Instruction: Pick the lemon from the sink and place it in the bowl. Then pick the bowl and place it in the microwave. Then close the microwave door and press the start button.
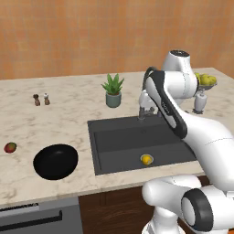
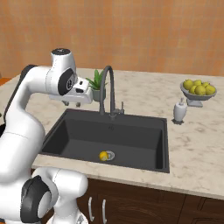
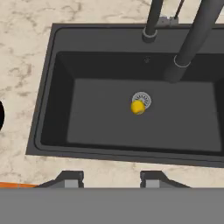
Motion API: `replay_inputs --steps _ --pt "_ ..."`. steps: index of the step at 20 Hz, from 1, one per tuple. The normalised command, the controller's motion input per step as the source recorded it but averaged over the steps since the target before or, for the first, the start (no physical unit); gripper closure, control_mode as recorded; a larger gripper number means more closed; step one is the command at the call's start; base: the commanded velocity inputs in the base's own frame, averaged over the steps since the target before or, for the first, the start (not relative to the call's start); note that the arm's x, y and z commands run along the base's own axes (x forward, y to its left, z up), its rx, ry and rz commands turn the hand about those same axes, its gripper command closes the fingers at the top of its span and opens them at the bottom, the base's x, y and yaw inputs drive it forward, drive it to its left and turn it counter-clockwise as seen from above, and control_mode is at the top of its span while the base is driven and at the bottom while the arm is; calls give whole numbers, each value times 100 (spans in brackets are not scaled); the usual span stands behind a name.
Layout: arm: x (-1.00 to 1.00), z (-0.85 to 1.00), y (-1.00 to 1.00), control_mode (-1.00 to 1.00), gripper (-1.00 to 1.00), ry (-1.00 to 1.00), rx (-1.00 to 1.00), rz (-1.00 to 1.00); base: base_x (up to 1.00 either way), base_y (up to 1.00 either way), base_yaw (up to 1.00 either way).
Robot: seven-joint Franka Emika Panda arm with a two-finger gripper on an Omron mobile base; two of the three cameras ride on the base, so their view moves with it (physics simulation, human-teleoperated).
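Note:
A small yellow lemon (image 1: 146, 159) (image 2: 103, 156) (image 3: 138, 107) lies on the floor of the dark grey sink (image 1: 93, 146) (image 2: 162, 144) (image 3: 48, 109), right beside the drain. On the counter left of the basin rests the wide black bowl (image 1: 55, 161). My gripper (image 2: 72, 104) (image 3: 111, 179) hangs high above the sink's left front part, pointing down, open with nothing between its fingertips (image 3: 72, 178). The lemon is well below it and a little to the right in the hand view. The microwave and its door are out of view.
The tall arched faucet (image 2: 107, 89) (image 3: 192, 39) rises at the sink's back edge, close to my hand. A potted plant (image 1: 113, 91), two small shakers (image 1: 41, 99), a mango (image 1: 10, 147), a soap dispenser (image 2: 179, 110) and a fruit dish (image 2: 198, 89) stand on the counter.

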Motion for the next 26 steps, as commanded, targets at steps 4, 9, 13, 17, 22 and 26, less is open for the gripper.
replay_inputs --steps 4,9,13,17,22,26 --pt "-4 -31 20 -100 -100 1 -8 0 0 0 0" --pt "-1 -79 18 -100 -100 1 -16 0 0 0 0" --pt "4 -61 0 -100 -100 17 -9 0 0 0 0" --pt "34 -60 0 -100 -100 15 -2 0 0 0 0" --pt "62 -73 -5 -100 -100 22 0 -4 0 0 0" --pt "62 -58 -11 -100 -100 16 2 -4 0 0 0"
